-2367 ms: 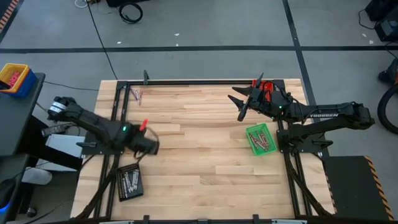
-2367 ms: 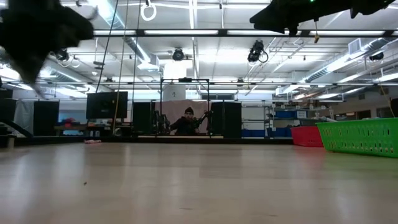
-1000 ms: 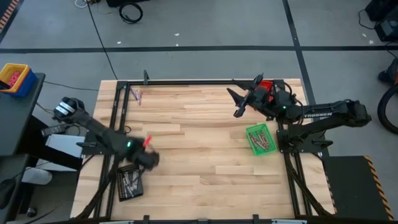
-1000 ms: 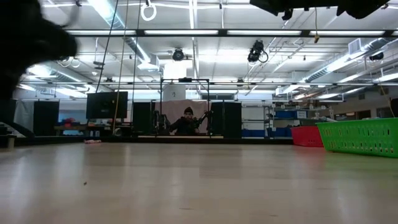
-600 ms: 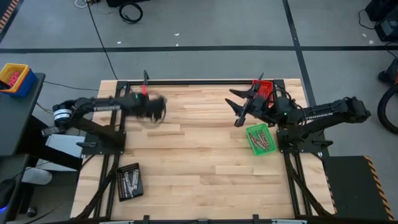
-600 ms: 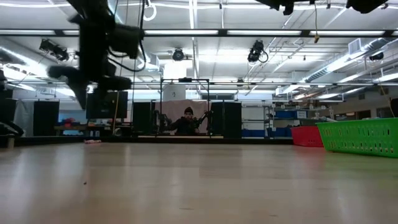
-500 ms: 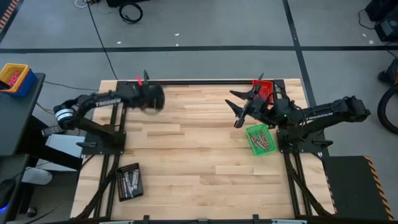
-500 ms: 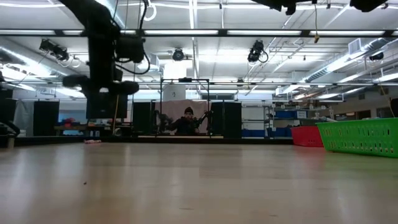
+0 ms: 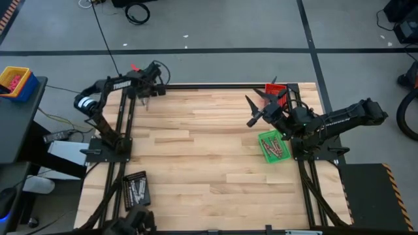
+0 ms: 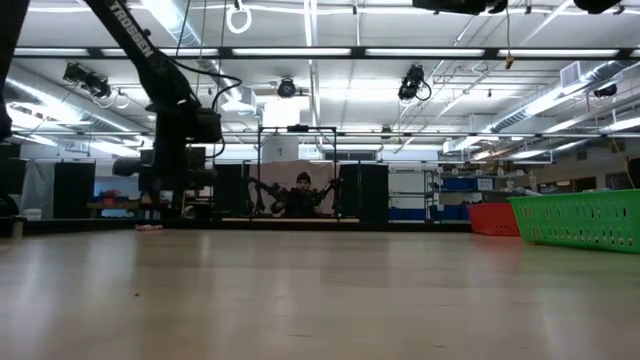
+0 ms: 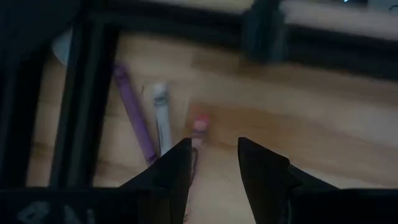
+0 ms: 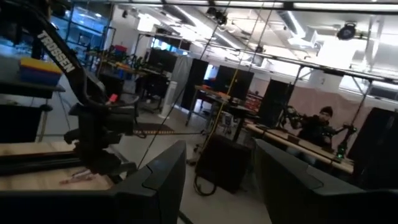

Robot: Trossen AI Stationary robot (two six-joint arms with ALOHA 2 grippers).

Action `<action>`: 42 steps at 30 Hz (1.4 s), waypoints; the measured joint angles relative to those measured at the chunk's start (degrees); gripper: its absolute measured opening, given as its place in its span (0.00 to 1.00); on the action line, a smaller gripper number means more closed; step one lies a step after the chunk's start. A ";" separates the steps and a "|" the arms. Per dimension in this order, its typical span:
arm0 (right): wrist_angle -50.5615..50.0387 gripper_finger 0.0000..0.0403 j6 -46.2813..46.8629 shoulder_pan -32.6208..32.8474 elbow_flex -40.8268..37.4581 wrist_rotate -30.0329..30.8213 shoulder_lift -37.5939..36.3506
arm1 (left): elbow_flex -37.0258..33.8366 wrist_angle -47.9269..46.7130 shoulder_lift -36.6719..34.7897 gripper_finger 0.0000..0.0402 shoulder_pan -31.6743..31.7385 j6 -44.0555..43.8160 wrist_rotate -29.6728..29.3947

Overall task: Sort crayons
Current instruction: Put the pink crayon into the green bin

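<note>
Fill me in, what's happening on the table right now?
The left gripper hangs open over three loose crayons at the table's far left corner: purple, pale grey and reddish, none gripped. The right gripper waits open above the table near the red tray and green tray. The black tray sits near the left front.
</note>
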 joint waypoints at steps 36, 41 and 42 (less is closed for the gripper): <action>-0.78 0.47 0.03 -3.55 0.00 -0.61 0.20 | 23.94 -26.38 22.02 0.35 7.71 6.17 5.94; -0.83 0.47 0.03 -3.57 0.00 -0.63 0.20 | 23.92 -27.34 22.06 0.35 7.35 6.71 6.85; -0.82 0.47 0.03 -3.57 0.00 -0.62 0.20 | 23.92 -27.69 22.06 0.35 7.34 7.04 7.07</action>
